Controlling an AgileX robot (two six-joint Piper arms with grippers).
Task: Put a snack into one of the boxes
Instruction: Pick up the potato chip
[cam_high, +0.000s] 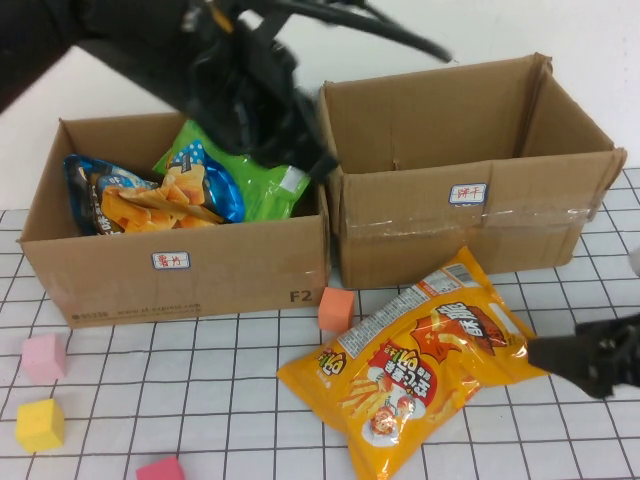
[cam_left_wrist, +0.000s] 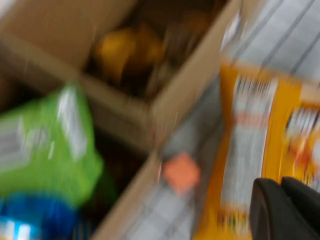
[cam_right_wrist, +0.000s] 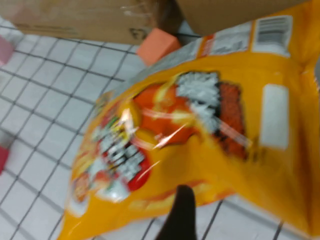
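A yellow-orange snack bag lies flat on the gridded table in front of the two boxes; it also shows in the right wrist view and the left wrist view. My right gripper is open at the bag's right edge, with one finger over the bag. My left gripper hangs over the right end of the left box, above a green bag, shut and empty. The right box has yellow-orange items at its bottom.
The left box holds the green bag, a blue bag and orange snacks. An orange cube sits between the boxes and the yellow bag. A pink cube, a yellow cube and a red block lie front left.
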